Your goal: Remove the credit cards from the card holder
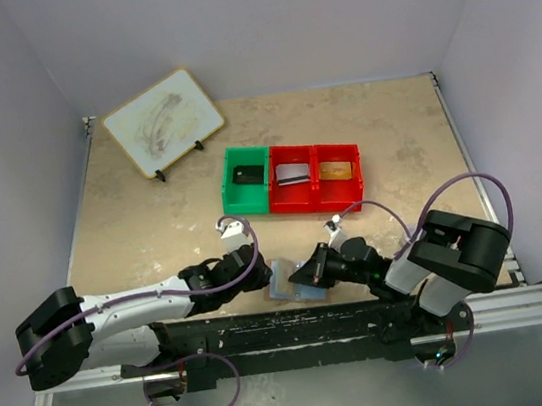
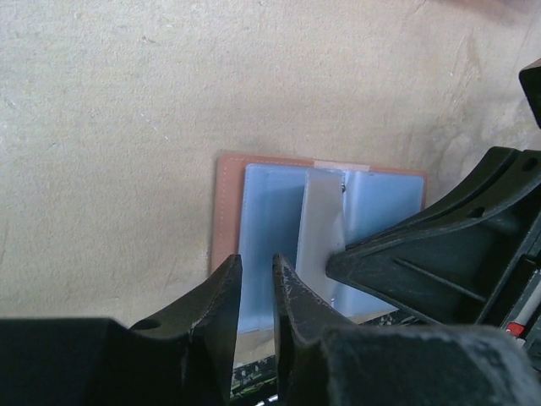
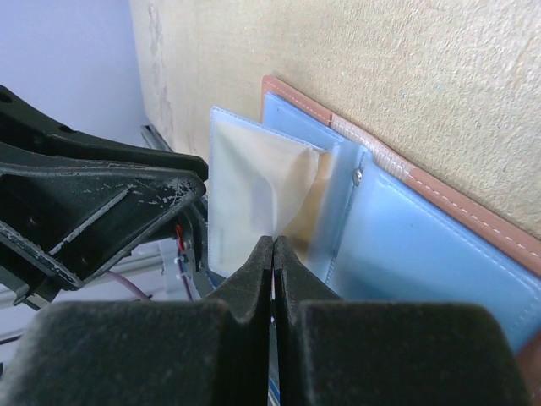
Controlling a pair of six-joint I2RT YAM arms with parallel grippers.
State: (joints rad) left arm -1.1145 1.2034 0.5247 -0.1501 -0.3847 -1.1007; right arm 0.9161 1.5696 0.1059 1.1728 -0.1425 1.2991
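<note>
The card holder (image 2: pixel 270 220) lies open flat, blue-grey panels up. The left gripper (image 2: pixel 256 266) hovers at its left panel, fingers a narrow slit apart, empty, while the right gripper (image 3: pixel 273 241), fingers pressed together, noses its translucent flap (image 3: pixel 254 186), probably to lift it and expose cards (pinch not discernible). Beyond the holder: mottled tan table (image 1: pixel 135 242), green bin (image 1: pixel 234 205), two red bins (image 1: pixel 316 203), propped board (image 1: pixel 162 120), pale walls (image 1: pixel 256 23).

The card holder (image 2: pixel 272 203) lies open, outer side down, on the counter (image 1: pixel 154 230), close to the middle of its near edge. A tan-pink leather border frames pale blue inner panels. Near the fold, beside a small snap stud (image 3: pixel 357 176), a translucent flap (image 3: pixel 254 182) stands raised off the panels.
</note>
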